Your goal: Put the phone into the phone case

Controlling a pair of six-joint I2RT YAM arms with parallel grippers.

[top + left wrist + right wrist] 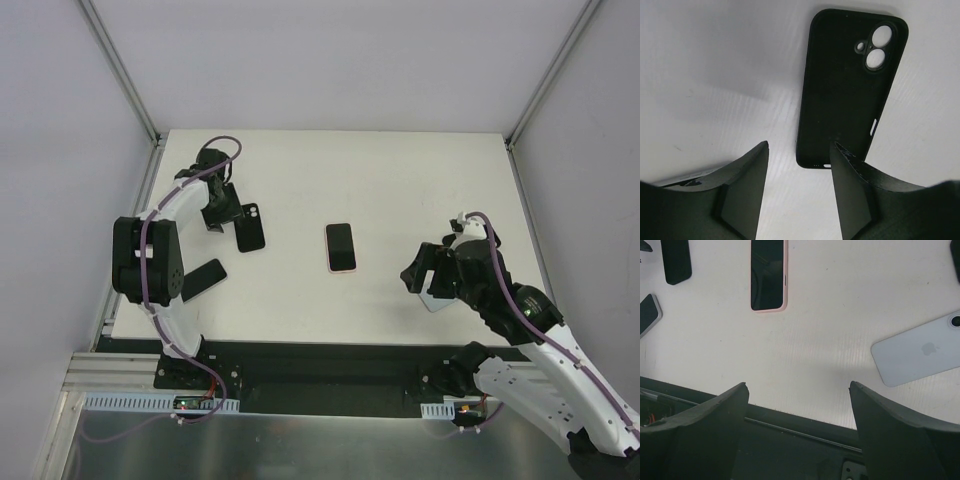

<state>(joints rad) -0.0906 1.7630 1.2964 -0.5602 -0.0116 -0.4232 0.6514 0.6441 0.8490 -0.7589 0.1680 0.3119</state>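
Jaws of the left gripper (800,145) stand partly apart and hold nothing. The black phone case (845,90) lies flat on the white tabletop (400,180), left of the pink-rimmed phone (341,247). The case's near end sits just ahead of the gap, one corner hidden behind the right-hand finger; whether they touch cannot be told. The right gripper (799,385) hangs right of that phone, jaws wide and empty, with a pale blue phone (920,355) lying face down just beside it. A dark phone (205,279) lies further left of the pink-rimmed phone, nearer the arm bases.
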